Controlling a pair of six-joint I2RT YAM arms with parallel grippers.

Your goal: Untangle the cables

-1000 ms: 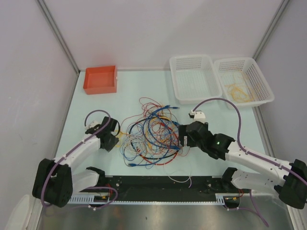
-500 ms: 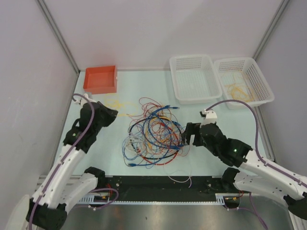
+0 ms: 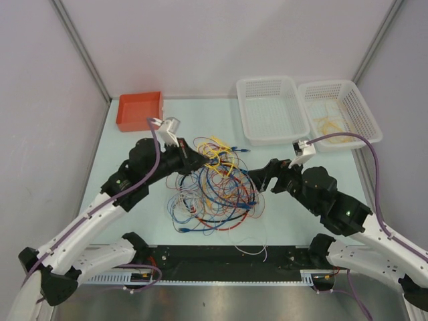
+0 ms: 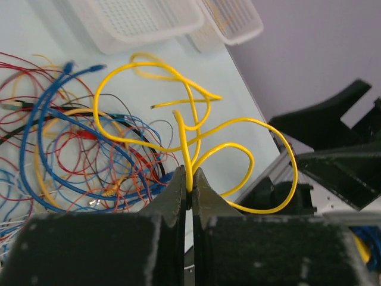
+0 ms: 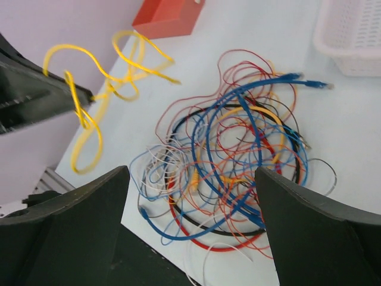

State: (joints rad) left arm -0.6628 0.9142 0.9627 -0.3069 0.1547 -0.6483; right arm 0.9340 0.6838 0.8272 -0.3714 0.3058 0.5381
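Observation:
The cables [image 3: 214, 194] lie in a tangled pile of red, blue, orange, white and black wires at the table's middle; the pile also shows in the right wrist view [image 5: 238, 149]. My left gripper [image 3: 204, 160] is above the pile's far left edge, shut on a yellow cable [image 3: 219, 148]. In the left wrist view the gripper [image 4: 189, 182] pinches the yellow cable [image 4: 186, 156], whose loops hang free in the air. My right gripper [image 3: 264, 175] is open and empty, raised at the pile's right side. In its own view the gripper [image 5: 191, 173] is spread wide over the pile, with the yellow cable [image 5: 89, 128] at the left.
Two white baskets stand at the back right, the left one [image 3: 242, 114] bare and the right one [image 3: 374, 127] holding yellowish wires. A red bin [image 3: 140, 124] stands at the back left. A loose white wire [image 3: 251, 251] lies by the front edge.
My left gripper has swung from the pile's left side up and to the right, lifting the yellow cable out over the pile. My right gripper has drawn back and risen from the pile's right edge.

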